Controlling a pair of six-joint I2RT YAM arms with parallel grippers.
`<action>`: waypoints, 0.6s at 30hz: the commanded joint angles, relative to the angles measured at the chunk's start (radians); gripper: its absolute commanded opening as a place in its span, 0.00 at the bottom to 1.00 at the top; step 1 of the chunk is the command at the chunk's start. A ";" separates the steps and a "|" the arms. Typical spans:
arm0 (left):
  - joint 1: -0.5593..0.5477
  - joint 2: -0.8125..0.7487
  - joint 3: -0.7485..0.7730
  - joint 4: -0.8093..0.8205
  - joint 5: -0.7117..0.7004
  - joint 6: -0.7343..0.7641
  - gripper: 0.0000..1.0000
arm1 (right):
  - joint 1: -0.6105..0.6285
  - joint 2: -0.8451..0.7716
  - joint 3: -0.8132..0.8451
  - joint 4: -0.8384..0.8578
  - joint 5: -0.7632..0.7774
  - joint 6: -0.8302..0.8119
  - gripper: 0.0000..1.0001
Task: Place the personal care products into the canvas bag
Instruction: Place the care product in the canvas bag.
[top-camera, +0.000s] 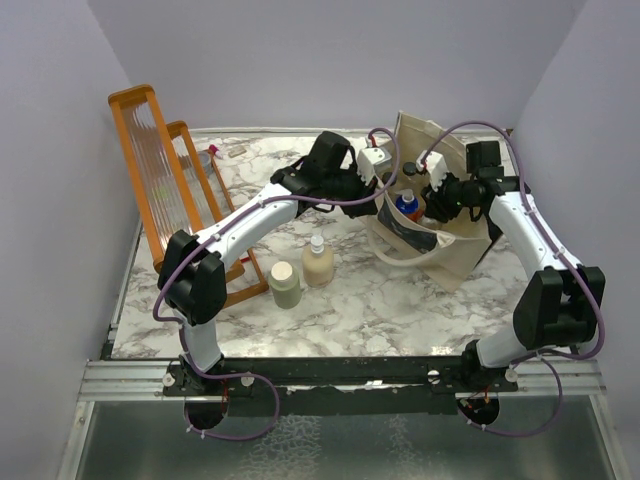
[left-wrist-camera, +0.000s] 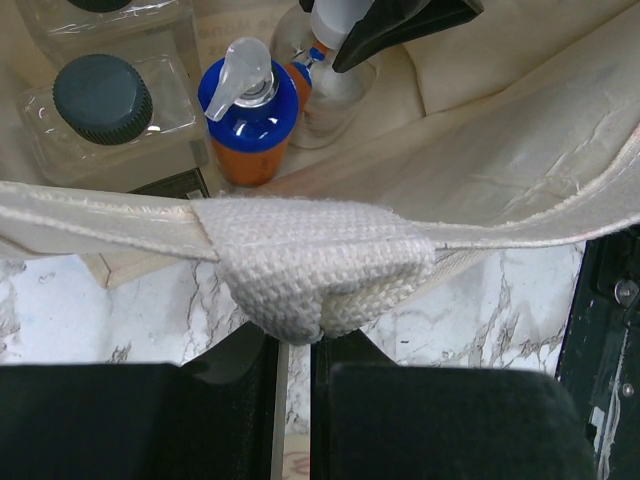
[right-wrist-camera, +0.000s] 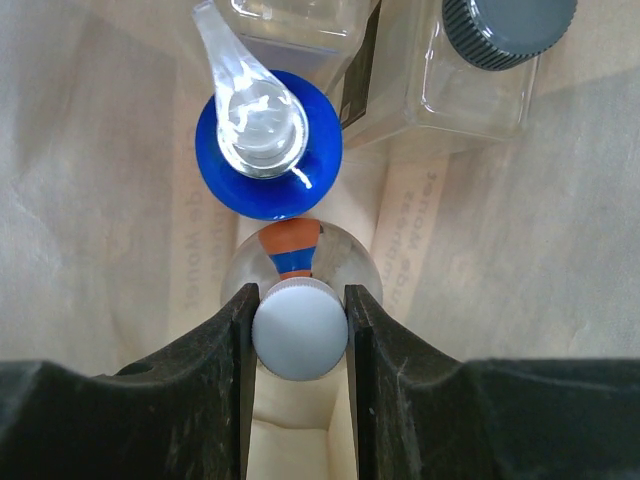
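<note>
The canvas bag (top-camera: 455, 245) stands at the right back of the table. My left gripper (left-wrist-camera: 297, 340) is shut on the bag's woven handle (left-wrist-camera: 310, 265) at its left rim. Inside the bag stand the orange bottle with blue cap (left-wrist-camera: 248, 110), two clear bottles with black caps (left-wrist-camera: 105, 105) and the squat silvery bottle (right-wrist-camera: 298, 262). My right gripper (right-wrist-camera: 297, 325) is inside the bag, shut on the silvery bottle's white cap (right-wrist-camera: 299, 330). The beige pump bottle (top-camera: 318, 262) and the olive-grey bottle with cream cap (top-camera: 284, 283) stand on the table left of the bag.
The orange wooden rack (top-camera: 165, 185) leans at the left back. A small clear item (top-camera: 235, 152) lies near the back edge. The table is white marble (top-camera: 380, 310).
</note>
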 joint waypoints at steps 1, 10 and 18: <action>-0.008 -0.043 0.020 -0.015 -0.007 0.015 0.00 | 0.003 0.026 0.048 -0.037 0.049 -0.089 0.18; -0.008 -0.044 0.023 -0.022 -0.016 0.025 0.00 | 0.003 0.060 0.113 -0.095 0.047 -0.093 0.37; -0.008 -0.048 0.021 -0.019 -0.018 0.028 0.00 | 0.003 0.046 0.163 -0.125 0.017 -0.076 0.61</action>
